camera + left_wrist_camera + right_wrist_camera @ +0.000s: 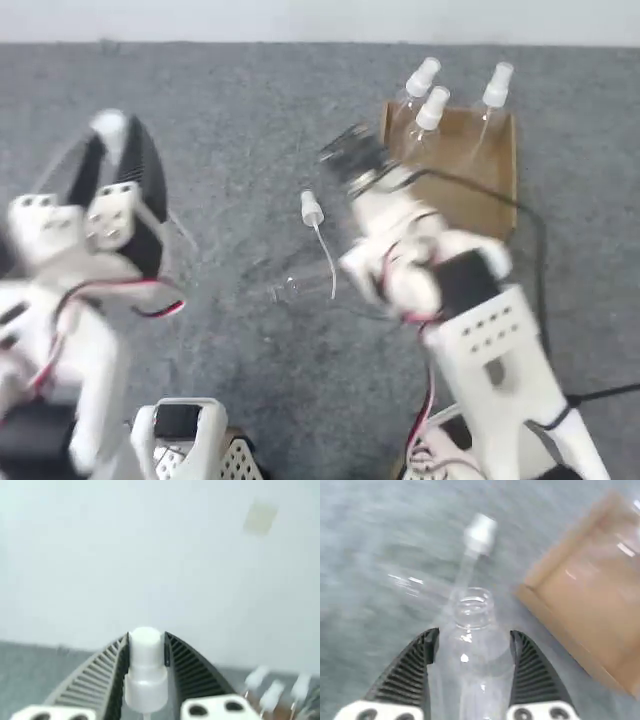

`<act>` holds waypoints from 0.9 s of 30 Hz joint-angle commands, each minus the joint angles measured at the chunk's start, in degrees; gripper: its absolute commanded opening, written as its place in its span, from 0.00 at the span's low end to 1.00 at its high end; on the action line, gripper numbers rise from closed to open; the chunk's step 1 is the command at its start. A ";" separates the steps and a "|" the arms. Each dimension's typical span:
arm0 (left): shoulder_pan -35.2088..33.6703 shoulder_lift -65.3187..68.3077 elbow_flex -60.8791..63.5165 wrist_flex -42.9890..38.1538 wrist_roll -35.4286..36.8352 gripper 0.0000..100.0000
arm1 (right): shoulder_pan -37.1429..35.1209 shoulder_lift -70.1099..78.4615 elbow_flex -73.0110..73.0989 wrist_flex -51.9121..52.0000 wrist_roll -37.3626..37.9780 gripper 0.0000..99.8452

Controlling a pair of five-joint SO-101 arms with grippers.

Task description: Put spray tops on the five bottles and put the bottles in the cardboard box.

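Midway through the job, the left gripper [146, 637] had its ribbed black fingers clamped on a white spray top [146, 665], the cap's head at the fingertips and its collar deeper between them. It was held up off the grey carpeted table [230, 130], a hold that appeared meant to keep the top free for fitting. The right gripper [473, 632] had its fingers closed on either side of a clear, uncapped bottle [472, 611], gripping the body so that the open neck projected past the fingertips, seemingly to leave the mouth clear to receive a top. Three capped bottles [432, 108] stood together at the far end of the cardboard box [480, 190], on the table's right side. A second spray top [312, 208] lay loose in the middle of the table, its thin dip tube [328, 260] trailing toward the robot. A faint clear shape [285, 290] near the tube's end may have been the fifth bottle, though it was too indistinct to say. By that count, two bottles were not yet capped and boxed.
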 commanded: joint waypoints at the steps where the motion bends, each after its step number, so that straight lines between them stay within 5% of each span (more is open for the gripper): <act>1: 0.09 -0.79 -5.49 -0.18 3.34 0.01 | -7.69 -2.51 3.08 -9.27 -2.29 0.01; 8: 0.09 -0.88 -3.38 0.79 9.85 0.01 | -15.60 -3.12 11.52 -22.81 -2.02 0.01; 21: 0.18 -0.88 3.82 0.44 10.90 0.01 | -16.04 -13.14 21.45 -31.78 -2.46 0.01; 27: 5.71 -0.88 4.44 0.62 10.90 0.01 | -16.04 -17.89 25.23 -34.24 -2.46 0.01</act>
